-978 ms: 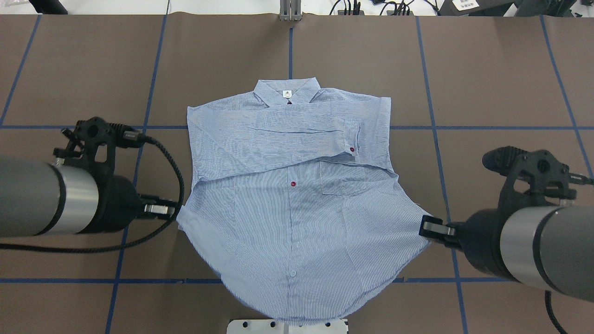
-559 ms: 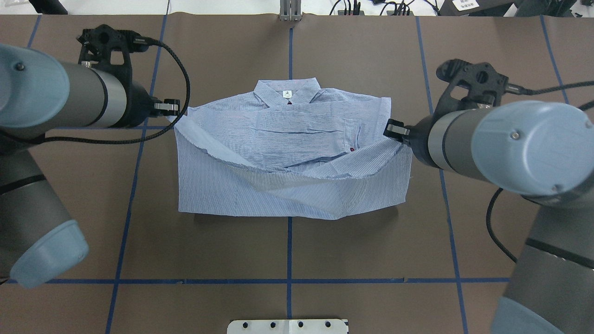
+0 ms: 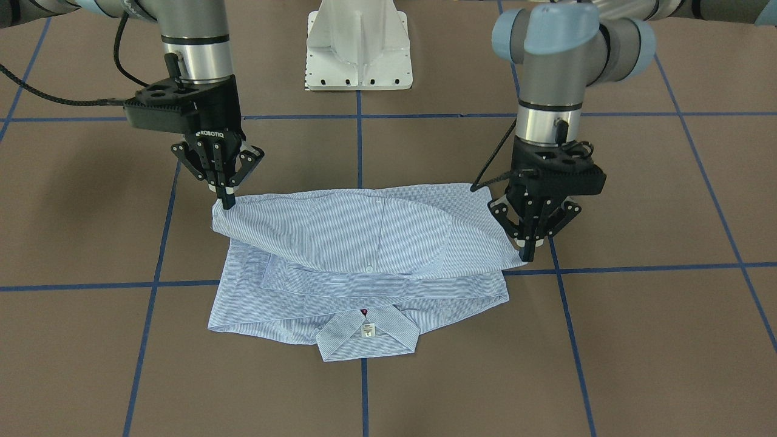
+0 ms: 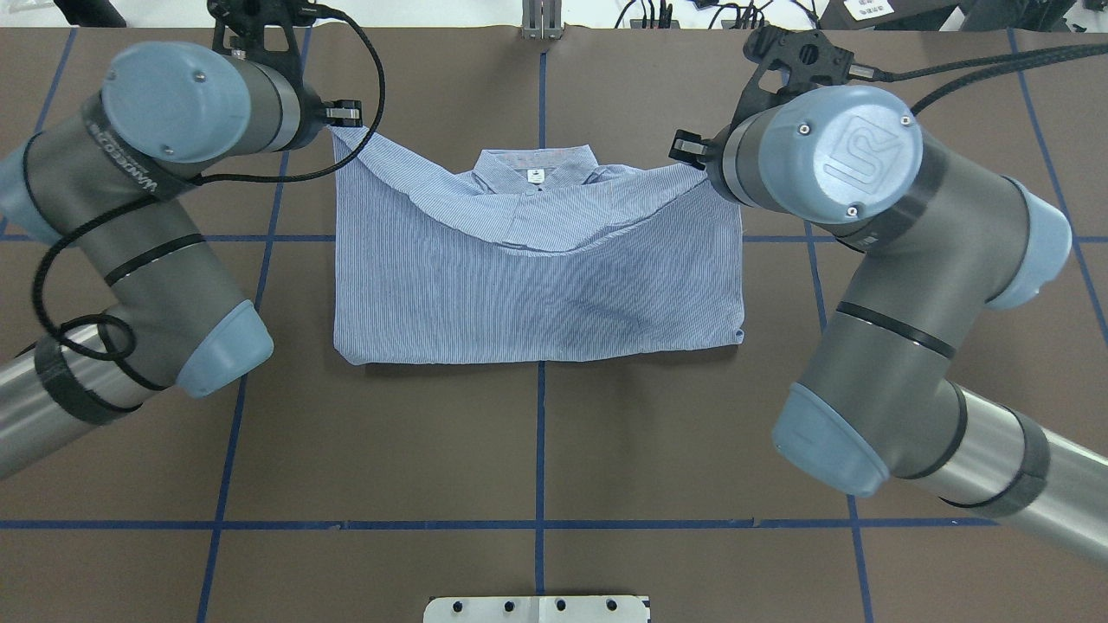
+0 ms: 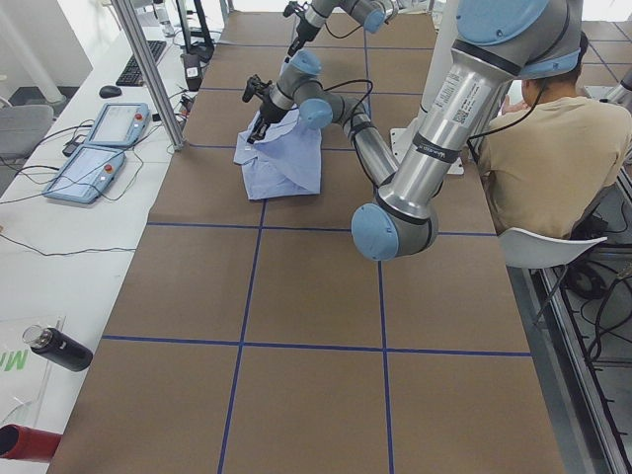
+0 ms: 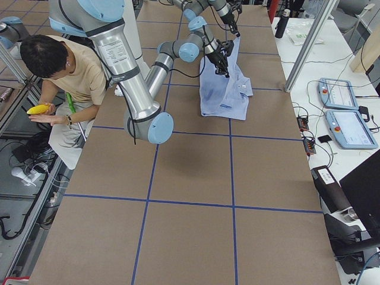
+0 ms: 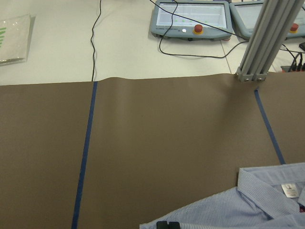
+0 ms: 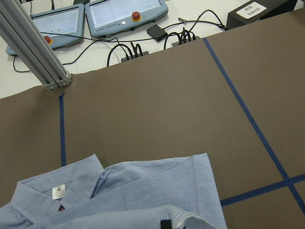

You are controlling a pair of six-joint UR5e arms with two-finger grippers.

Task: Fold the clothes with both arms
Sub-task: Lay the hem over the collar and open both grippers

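Taking the overhead view as the dial, with 12 o'clock away from the robot, the shirt (image 4: 537,294) lies in the middle of the table (image 4: 537,450). It is doubled over itself, with the crease along its 6 o'clock edge and the collar (image 4: 537,163) at 12 o'clock. The left gripper (image 4: 344,112) is at the shirt's 11 o'clock corner, and its fingers are pressed together on one corner of the hem (image 4: 528,248). The right gripper (image 4: 684,147) is at 1 o'clock, pinching the other corner. The left one reaches a little farther toward 12 than the right. Both corners are held off the table, and the hem sags between them in a shallow curve. The curve dips toward 6 o'clock and leaves the collar and its white label (image 4: 536,176) uncovered. From across the table, both grippers point down at a slant. The right gripper (image 3: 226,200) and the left gripper (image 3: 528,252) each nip a cloth tip, and the upper layer bulges between them. Each wrist view shows a black fingertip at the bottom edge, with striped cloth and the collar just beyond it. Blue tape lines (image 4: 537,523) cross the brown table. The white base (image 3: 358,42) stands at 6 o'clock, well apart from the shirt. A person (image 6: 77,71) sits behind the robot.
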